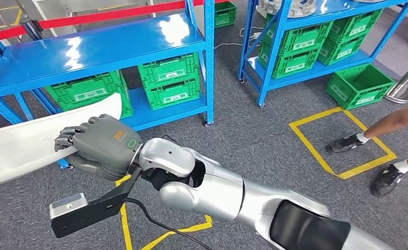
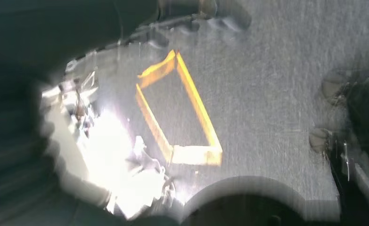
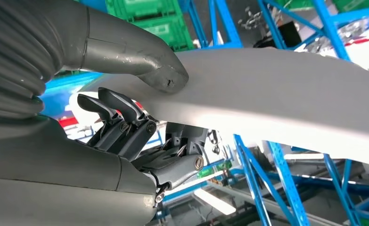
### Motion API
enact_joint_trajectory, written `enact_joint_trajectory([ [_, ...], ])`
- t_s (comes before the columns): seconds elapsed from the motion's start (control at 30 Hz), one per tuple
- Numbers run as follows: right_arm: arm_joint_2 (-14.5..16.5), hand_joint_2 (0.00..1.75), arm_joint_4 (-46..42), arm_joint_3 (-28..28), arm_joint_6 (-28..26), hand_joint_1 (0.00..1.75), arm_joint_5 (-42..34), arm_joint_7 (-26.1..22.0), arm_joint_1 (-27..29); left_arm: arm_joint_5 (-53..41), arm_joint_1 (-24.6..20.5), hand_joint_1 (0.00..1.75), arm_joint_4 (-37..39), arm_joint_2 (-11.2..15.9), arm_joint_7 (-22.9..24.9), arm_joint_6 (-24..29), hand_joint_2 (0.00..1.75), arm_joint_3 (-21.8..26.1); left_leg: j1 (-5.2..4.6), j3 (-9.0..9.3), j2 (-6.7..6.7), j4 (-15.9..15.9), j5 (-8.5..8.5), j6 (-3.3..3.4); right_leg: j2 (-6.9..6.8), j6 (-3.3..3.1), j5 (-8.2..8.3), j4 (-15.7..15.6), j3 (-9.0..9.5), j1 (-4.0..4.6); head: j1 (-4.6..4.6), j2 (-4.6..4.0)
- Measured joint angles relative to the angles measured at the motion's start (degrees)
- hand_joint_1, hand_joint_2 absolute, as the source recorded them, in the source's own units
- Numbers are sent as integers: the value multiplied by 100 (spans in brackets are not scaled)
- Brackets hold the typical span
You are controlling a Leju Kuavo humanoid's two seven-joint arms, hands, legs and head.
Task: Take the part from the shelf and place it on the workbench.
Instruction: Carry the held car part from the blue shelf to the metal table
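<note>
right robot hand (image 1: 100, 146) grips white part (image 1: 24, 146) | green crates (image 1: 170, 80) on blue shelf (image 1: 97, 52)

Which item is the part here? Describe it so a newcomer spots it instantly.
Start at the blue shelf on the left with green crates on its lower level. In front of it, the robot's right hand grips a long white curved panel, the part, fingers on top, thumb beneath. It is the one white thing among blue and green.
</note>
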Motion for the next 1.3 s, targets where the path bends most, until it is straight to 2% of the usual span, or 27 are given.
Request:
enact_joint_trajectory([
  [0.03,-1,175,1,2,21,175,-13,12,21,-4,-2,0,1,10,-20,3,175,2,2,-40,0,350,-135,-19,-4,5,73,7,-97,2,-8,0],
  [0.07,-1,175,1,5,48,175,-21,28,42,-5,-4,0,1,16,-50,3,175,4,4,-22,0,576,-119,-33,-9,11,145,18,-197,3,-9,0],
  [0.1,-2,175,1,8,72,175,-26,39,61,-7,-7,0,0,16,-83,3,175,5,7,74,0,631,10,-40,-13,22,214,33,-298,1,-9,0],
  [0.17,-1,175,1,15,112,175,-24,51,79,-8,-30,0,-9,15,-148,3,175,10,12,562,0,166,246,-32,-15,57,340,80,-492,-2,-10,0],
  [0.23,4,175,1,20,128,175,-17,44,74,-2,-81,0,-24,13,-194,3,175,31,-9,1197,-7,-695,111,9,-24,110,446,133,-627,10,-8,0],
  [0.27,6,175,2,22,130,175,-13,36,70,3,-107,0,-28,10,-206,3,175,42,-28,1381,-12,-997,3,38,-32,136,502,142,-664,14,-6,0],
  [0.3,6,175,7,26,131,175,-11,25,66,8,-124,0,-30,7,-208,3,175,51,-50,1442,-16,-1152,-49,73,-39,162,561,136,-687,15,-2,0],
  [0.37,-4,175,29,34,135,175,-19,2,68,14,-133,0,-19,-12,-192,3,175,68,-47,1365,-3,-1183,21,164,-27,227,585,144,-741,4,-3,0],
  [0.4,-12,175,41,37,137,175,-23,-8,69,15,-130,0,-13,-19,-182,3,175,78,-38,1323,12,-1184,77,219,-10,270,457,241,-790,-7,1,0],
  [0.43,-24,175,50,39,138,175,-26,-14,70,16,-127,0,-6,-25,-176,4,175,87,-26,1269,28,-1189,139,264,6,313,225,458,-869,-17,6,0],
  [0.5,-43,175,57,43,147,175,-32,-19,70,43,-121,0,-1,-27,-170,4,175,106,-27,1136,37,-1180,245,311,22,381,-330,1187,-1075,-42,22,0],
  [0.53,-55,175,60,49,162,175,-36,-15,71,79,-114,0,2,-30,-183,4,175,127,-27,1058,25,-1174,293,309,22,400,-483,1555,-1156,-49,23,0],
  [0.57,-66,175,61,59,180,175,-36,-5,72,118,-103,0,7,-34,-198,4,175,160,-26,984,5,-1167,336,301,23,410,-498,1784,-1173,-55,23,0],
  [0.6,-81,175,62,71,196,175,-26,17,72,146,-90,0,13,-43,-214,3,175,197,-25,915,-21,-1156,376,287,29,408,-402,1819,-1093,-60,23,0],
  [0.67,-114,175,62,95,212,175,14,64,63,149,-70,0,22,-66,-222,4,175,249,-22,812,-88,-1128,445,253,116,368,-112,1298,-643,-68,24,0],
  [0.73,-148,175,61,109,213,175,46,87,44,128,-69,0,26,-97,-213,6,175,276,-22,733,-167,-1105,507,202,329,294,-79,540,-118,-76,27,0],
  [0.77,-165,175,60,115,213,175,53,89,32,127,-67,0,27,-107,-211,7,175,289,-16,701,-214,-1103,542,165,396,265,-130,298,30,-72,35,0],
  [0.83,-189,175,57,126,214,175,61,96,17,126,-56,0,28,-116,-208,9,175,314,-3,648,-316,-1118,622,77,343,210,-207,114,97,-61,54,0],
  [0.9,-196,175,55,136,210,175,78,106,10,120,-28,0,31,-122,-184,9,175,327,2,561,-300,-1028,571,17,206,140,-189,33,109,-76,45,0],
  [0.93,-201,175,54,139,205,175,91,117,8,104,-18,0,33,-124,-164,9,175,329,0,473,-242,-844,447,-3,143,112,-164,6,111,-88,25,0],
  [1.03,-267,175,53,148,195,175,150,170,41,20,-12,0,43,-130,-123,11,175,328,7,54,-84,216,-87,-57,-60,68,-133,0,92,-68,-23,0],
  [1.07,-297,175,53,150,193,175,173,185,65,-13,-11,0,46,-132,-127,11,175,328,9,-18,-68,451,-150,-71,-130,65,-131,11,80,-60,-25,0],
  [1.1,-324,175,53,152,190,175,197,195,88,-46,-13,0,49,-135,-142,11,175,327,10,16,-51,468,-102,-79,-194,64,-131,29,63,-55,-25,0],
  [1.13,-342,175,53,155,185,175,227,202,104,-80,-21,0,50,-137,-162,11,175,327,11,156,-22,272,29,-82,-255,66,-133,53,46,-53,-26,0],
  [1.2,-357,175,53,159,169,175,286,192,116,-132,-87,0,47,-140,-219,11,175,326,-8,630,151,-484,301,-66,-373,85,-149,108,12,-42,-30,0],
  [1.27,-359,175,61,168,154,175,325,160,112,-160,-204,0,40,-150,-280,10,175,324,-62,893,317,-961,380,14,-484,125,-160,146,-10,-9,-31,0],
  [1.3,-358,175,69,179,149,175,333,136,109,-168,-258,0,38,-159,-299,10,175,323,-88,899,331,-1010,359,65,-539,147,-157,155,-17,8,-26,0],
])
